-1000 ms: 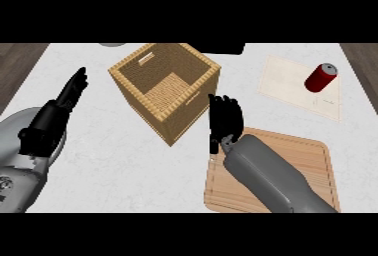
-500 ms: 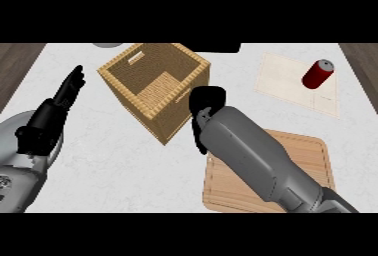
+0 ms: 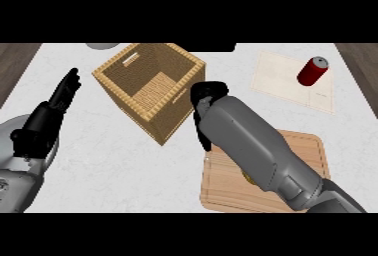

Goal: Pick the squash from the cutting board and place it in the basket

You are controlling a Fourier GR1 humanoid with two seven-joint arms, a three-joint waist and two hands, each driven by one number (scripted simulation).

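Observation:
The woven basket (image 3: 179, 111) stands open-topped at the back centre of the counter, and I see nothing inside it. My right hand (image 3: 209, 95) is at the basket's right wall, seen from its back, with its forearm stretched over the wooden cutting board (image 3: 304, 146). The squash does not show plainly. A small yellow patch (image 3: 247, 177) peeks out under the forearm on the board, and I cannot tell what it is. My left hand (image 3: 49, 118) rests open at the left edge, fingers straight and pointing up, apart from the basket.
A red can (image 3: 312, 71) stands on a pale mat (image 3: 280, 82) at the back right. A grey round thing (image 3: 103, 45) and a dark object (image 3: 211, 47) sit at the counter's far edge behind the basket.
My right hand has moved left from the board's upper left corner to the basket's right wall, its forearm swinging over the board. The left hand has barely shifted.

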